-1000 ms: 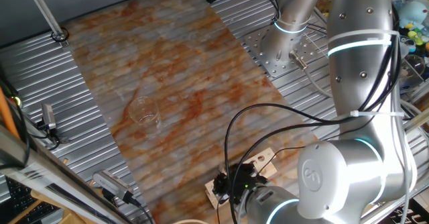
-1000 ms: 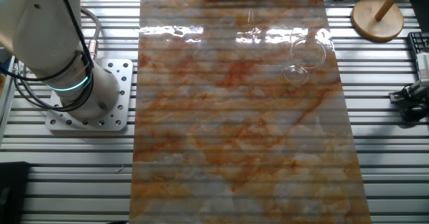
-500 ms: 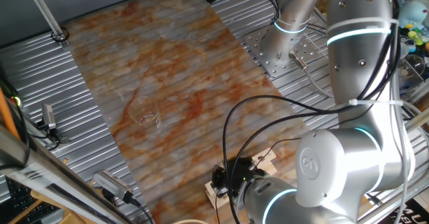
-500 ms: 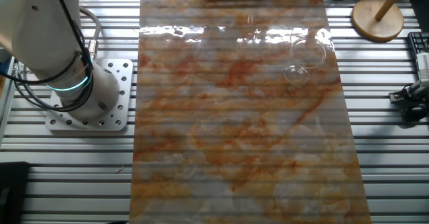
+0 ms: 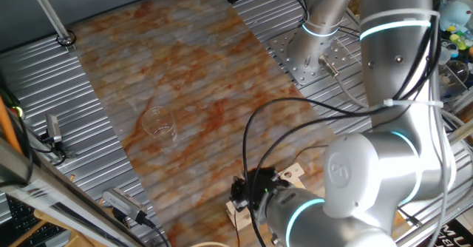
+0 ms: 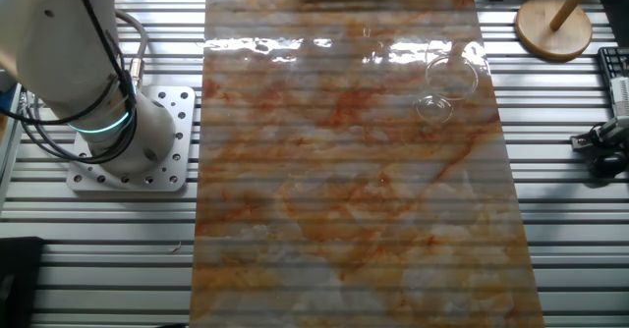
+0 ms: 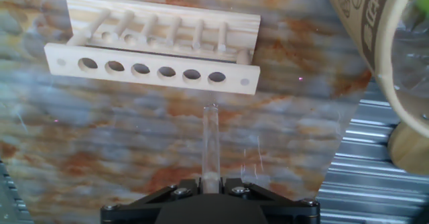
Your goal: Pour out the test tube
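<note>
From my hand view, the pale wooden rack (image 7: 154, 46) lies on the marbled counter (image 7: 80, 137), its row of six holes facing me. Right of its middle, the test tube (image 7: 210, 143) stands out from my tool (image 7: 212, 182), whose jaws are clamped on its lower end, its open end near the rack. A tan band (image 7: 365, 23) at the far right carries lettering too cropped to read.

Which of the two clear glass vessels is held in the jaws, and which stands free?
The slim test tube is clamped in the gripper, pointing towards the wooden rack. The wide beaker stands alone on the mat.
</note>
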`<state>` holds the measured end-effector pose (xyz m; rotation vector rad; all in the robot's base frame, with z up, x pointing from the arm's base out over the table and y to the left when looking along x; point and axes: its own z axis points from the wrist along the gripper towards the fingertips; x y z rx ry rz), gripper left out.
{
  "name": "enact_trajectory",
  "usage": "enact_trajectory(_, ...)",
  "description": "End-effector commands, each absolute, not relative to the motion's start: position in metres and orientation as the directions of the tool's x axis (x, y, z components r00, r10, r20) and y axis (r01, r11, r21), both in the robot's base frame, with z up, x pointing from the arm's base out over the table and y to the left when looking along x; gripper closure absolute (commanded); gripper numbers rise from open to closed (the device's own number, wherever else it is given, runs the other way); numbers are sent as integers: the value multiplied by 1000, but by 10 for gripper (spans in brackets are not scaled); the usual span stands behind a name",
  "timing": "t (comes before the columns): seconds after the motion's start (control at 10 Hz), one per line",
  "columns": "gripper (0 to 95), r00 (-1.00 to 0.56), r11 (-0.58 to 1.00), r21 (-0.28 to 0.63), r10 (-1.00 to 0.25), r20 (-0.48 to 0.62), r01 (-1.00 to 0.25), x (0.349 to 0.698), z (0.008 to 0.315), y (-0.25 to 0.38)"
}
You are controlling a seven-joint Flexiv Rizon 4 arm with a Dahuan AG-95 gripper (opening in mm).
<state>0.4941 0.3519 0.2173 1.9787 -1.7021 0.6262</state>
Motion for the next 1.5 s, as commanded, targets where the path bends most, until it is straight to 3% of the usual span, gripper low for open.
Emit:
enact_trajectory(0.1, 950, 138, -141, 43, -784, 605, -989, 497, 221, 346)
enact_trajectory(1.5, 950, 187, -215, 14, -809, 557, -976, 522, 234, 297)
